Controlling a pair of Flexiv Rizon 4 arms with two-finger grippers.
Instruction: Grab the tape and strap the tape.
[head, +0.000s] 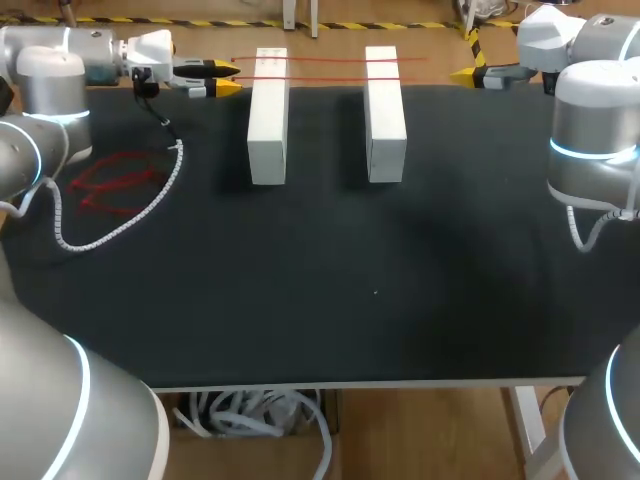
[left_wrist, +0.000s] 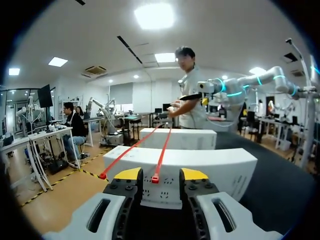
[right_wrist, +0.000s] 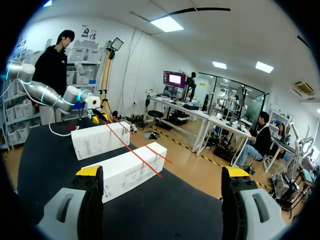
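Two white blocks (head: 268, 115) (head: 385, 112) stand side by side at the back of the black table (head: 330, 290). Two thin red tapes (head: 320, 59) (head: 320, 78) lie across their far ends. My left gripper (head: 230, 79) is level with the tapes, just left of the left block. In the left wrist view, one tape's end (left_wrist: 155, 177) lies between that gripper's (left_wrist: 161, 174) parted fingers, touching neither; the other tape's end (left_wrist: 102, 175) lies outside them. My right gripper (head: 465, 70) stands wide open to the right of the right block (right_wrist: 130, 170), holding nothing.
A loose heap of red tapes (head: 115, 182) lies at the table's left, ringed by my left arm's coiled white cable (head: 120, 225). The table's front edge (head: 360, 383) runs across the near side.
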